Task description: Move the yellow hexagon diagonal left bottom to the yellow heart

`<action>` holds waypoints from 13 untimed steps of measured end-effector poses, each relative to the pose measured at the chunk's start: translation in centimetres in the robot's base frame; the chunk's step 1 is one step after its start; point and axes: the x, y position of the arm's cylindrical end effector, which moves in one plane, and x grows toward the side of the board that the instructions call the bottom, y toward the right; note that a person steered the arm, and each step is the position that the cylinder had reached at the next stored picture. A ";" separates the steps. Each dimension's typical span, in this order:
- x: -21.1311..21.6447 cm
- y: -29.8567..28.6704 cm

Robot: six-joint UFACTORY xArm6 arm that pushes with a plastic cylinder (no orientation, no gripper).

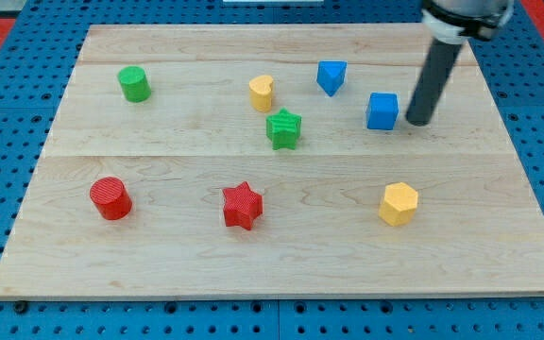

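The yellow hexagon [399, 203] lies at the view's lower right of the wooden board. The yellow heart [262, 93] lies near the view's top, left of centre-right. My tip [416, 123] rests on the board just right of the blue cube [382, 110], well above the yellow hexagon and far right of the yellow heart. The rod rises from the tip toward the view's top right.
A green star [284, 128] lies just below-right of the yellow heart. A blue triangular block [331, 76] lies right of the heart. A red star [243, 205] and a red cylinder [110, 198] lie lower left. A green cylinder [134, 83] lies upper left.
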 end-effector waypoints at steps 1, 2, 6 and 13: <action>0.1 -4.5; 0.9 2.2; 14.3 -14.6; 10.8 -14.7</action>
